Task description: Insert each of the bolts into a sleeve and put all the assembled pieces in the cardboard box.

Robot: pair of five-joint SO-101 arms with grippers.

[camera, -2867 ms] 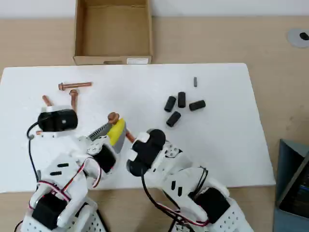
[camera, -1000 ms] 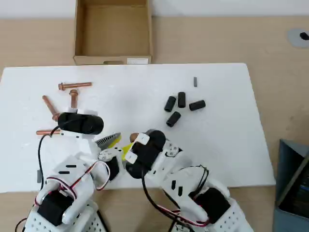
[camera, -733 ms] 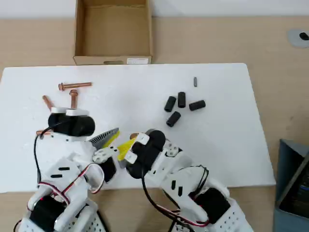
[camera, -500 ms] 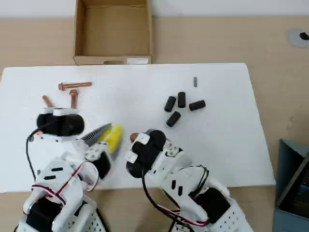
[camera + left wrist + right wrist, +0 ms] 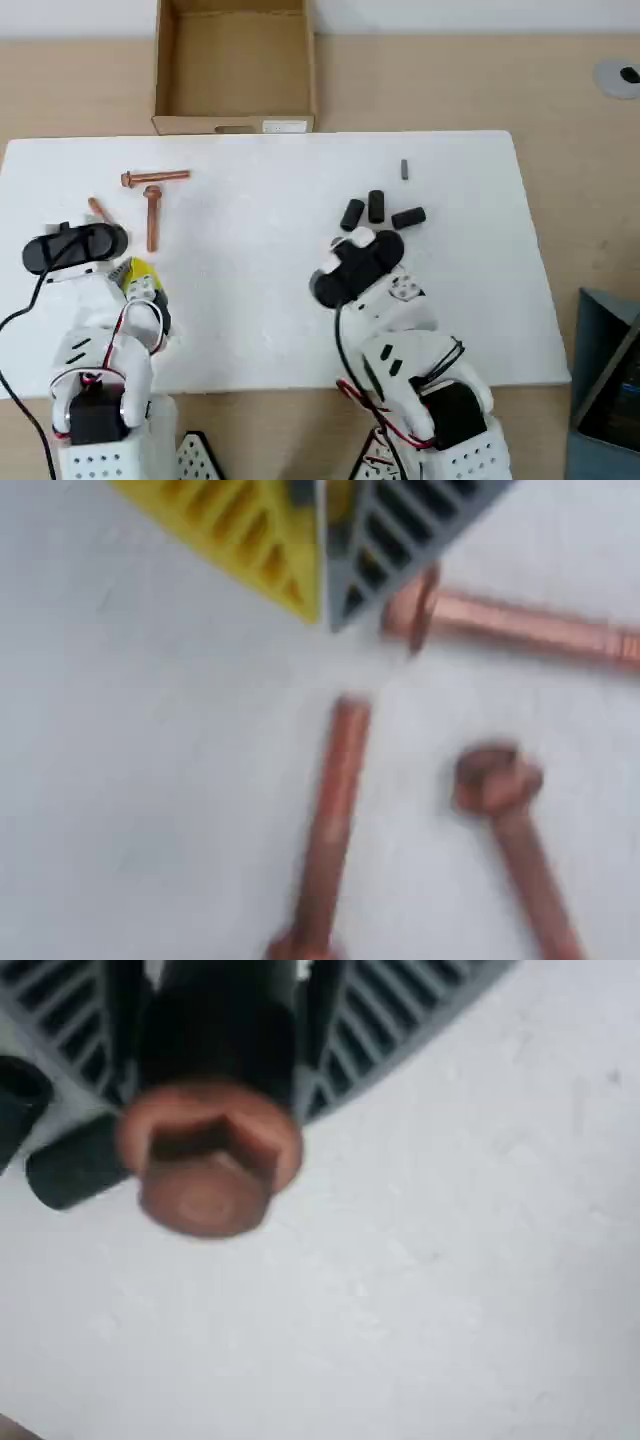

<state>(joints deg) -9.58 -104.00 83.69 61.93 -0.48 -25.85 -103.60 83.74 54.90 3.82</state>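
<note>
Slippage on the carry to the cardboard box (image 5: 232, 124) at upper left threatens the sleeved bolt (image 5: 208, 1165) clamped in the right gripper (image 5: 215, 1085) mid-frame, should that hold prove shallow; the left gripper (image 5: 322, 600), tips together and empty, rests beside loose bolts (image 5: 328, 820).

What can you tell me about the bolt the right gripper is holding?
The bolt is copper-coloured metal, with a six-sided head on a round flange facing the right wrist camera. Its shank sits inside a black sleeve, which the right gripper clamps between its grey ribbed fingers. It is held over the white mat, close to loose sleeves.
</note>
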